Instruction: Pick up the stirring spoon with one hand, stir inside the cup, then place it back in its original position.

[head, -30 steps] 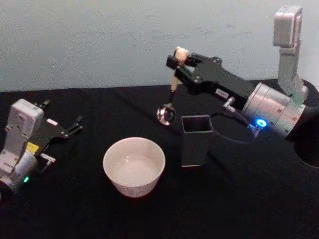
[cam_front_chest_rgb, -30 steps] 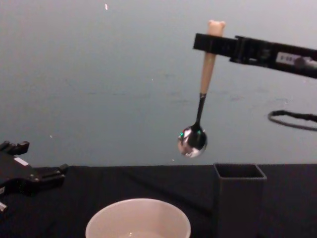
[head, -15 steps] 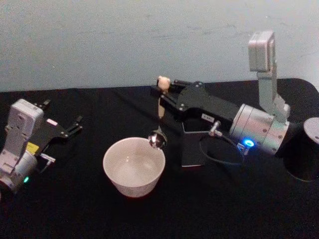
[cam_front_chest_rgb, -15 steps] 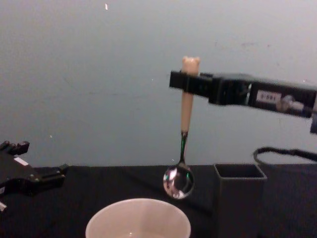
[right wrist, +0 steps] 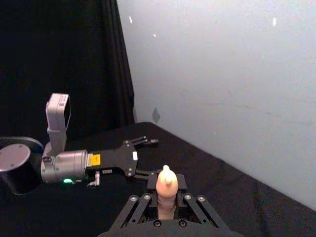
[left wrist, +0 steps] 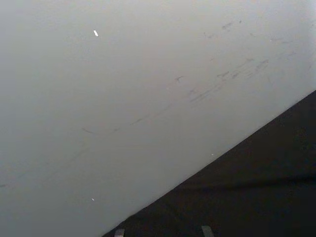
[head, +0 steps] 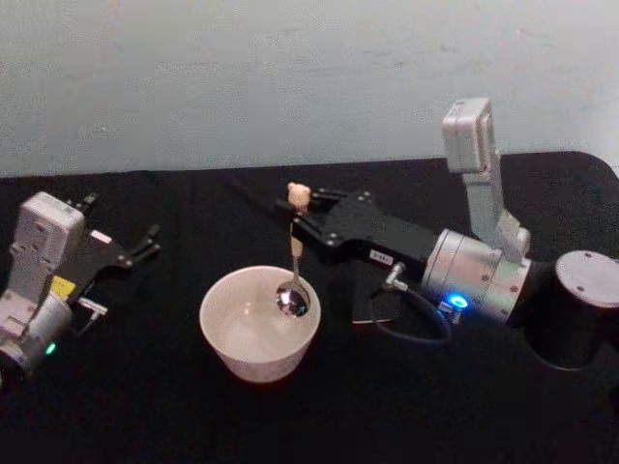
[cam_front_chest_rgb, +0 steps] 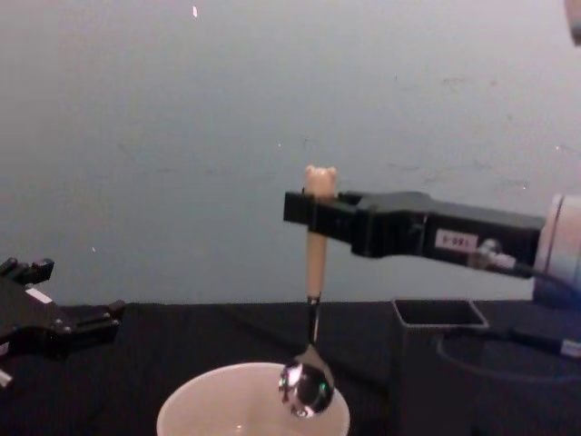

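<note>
Over the cup (head: 253, 360), the right end effector (head: 298, 215) clamps the stirring spoon (head: 293, 263), holder (cam_front_chest_rgb: 440, 359) mostly hidden

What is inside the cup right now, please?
The shiny bowl of the stirring spoon hangs inside the cup, held upright by the right claw. Whether it touches the bottom cannot be told: it covers that spot.

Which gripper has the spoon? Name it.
The right gripper, shut on the stirring spoon, its bowl dipping into the cup; the left gripper sits open and empty at the left.
</note>
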`<state>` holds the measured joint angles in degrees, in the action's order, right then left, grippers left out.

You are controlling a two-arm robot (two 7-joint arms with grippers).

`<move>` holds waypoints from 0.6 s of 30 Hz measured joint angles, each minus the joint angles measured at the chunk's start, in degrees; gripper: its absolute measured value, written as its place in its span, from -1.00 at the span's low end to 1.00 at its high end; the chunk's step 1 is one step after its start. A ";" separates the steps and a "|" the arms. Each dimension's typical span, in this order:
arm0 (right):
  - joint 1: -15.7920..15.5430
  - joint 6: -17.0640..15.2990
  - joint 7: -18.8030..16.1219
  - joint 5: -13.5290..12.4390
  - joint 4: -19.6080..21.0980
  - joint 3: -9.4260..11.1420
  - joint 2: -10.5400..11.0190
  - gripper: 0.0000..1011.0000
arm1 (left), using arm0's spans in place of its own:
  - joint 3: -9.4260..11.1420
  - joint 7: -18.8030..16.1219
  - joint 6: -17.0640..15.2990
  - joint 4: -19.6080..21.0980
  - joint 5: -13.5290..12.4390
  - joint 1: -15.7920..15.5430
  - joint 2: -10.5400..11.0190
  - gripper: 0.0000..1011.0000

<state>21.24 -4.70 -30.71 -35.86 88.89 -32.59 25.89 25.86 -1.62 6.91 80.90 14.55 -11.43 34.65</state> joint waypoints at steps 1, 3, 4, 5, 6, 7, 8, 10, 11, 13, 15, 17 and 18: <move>0.02 0.18 0.06 0.48 -0.35 -0.25 -0.26 -0.58 | 0.00 0.00 0.00 0.00 0.00 0.00 0.00 0.98; 0.03 0.51 0.17 1.35 -0.79 -0.66 -0.59 -0.58 | 0.00 0.01 0.00 0.00 0.00 0.00 0.00 0.98; 0.03 0.62 0.17 1.64 -0.95 -0.80 -0.72 -0.58 | 0.00 0.00 0.00 0.00 0.00 0.00 0.00 0.98; 0.04 0.71 0.16 1.91 -1.09 -0.96 -0.83 -0.58 | 0.00 0.00 0.00 0.00 0.00 0.00 0.00 0.98; 0.04 0.83 0.15 2.22 -1.24 -1.08 -0.91 -0.58 | 0.00 0.00 0.00 0.00 0.00 0.00 0.00 0.98; 0.04 1.03 0.12 2.82 -1.51 -1.38 -1.11 -0.58 | 0.00 0.00 0.00 0.00 0.00 0.00 0.00 0.98; 0.05 1.13 0.08 3.16 -1.61 -1.53 -1.22 -0.58 | 0.00 0.00 0.00 0.00 0.00 0.00 0.00 0.98; 0.06 1.41 -0.01 4.05 -1.88 -1.90 -1.49 -0.58 | 0.00 0.00 0.00 0.00 0.00 0.00 0.00 0.98; 0.06 1.48 -0.03 4.30 -1.93 -1.99 -1.56 -0.58 | 0.00 0.00 0.00 0.00 0.00 0.00 0.00 0.98; 0.07 1.60 -0.04 4.87 -2.03 -2.16 -1.72 -0.58 | 0.00 0.00 0.00 0.00 0.00 0.00 0.00 0.98; 0.04 1.77 -0.05 5.70 -2.23 -2.41 -2.01 -0.58 | 0.00 0.00 0.00 0.00 0.00 0.00 0.00 0.98; 0.01 1.88 -0.08 6.41 -2.44 -2.59 -2.31 -0.58 | 0.00 0.00 0.00 0.00 0.00 0.00 0.00 0.98; 0.00 1.92 -0.09 6.65 -2.50 -2.64 -2.42 -0.58 | 0.00 0.00 0.00 0.00 0.00 0.00 0.00 0.98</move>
<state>21.25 -2.78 -30.80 -29.22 86.40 -35.23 23.48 25.86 -1.62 6.91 80.90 14.55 -11.43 34.65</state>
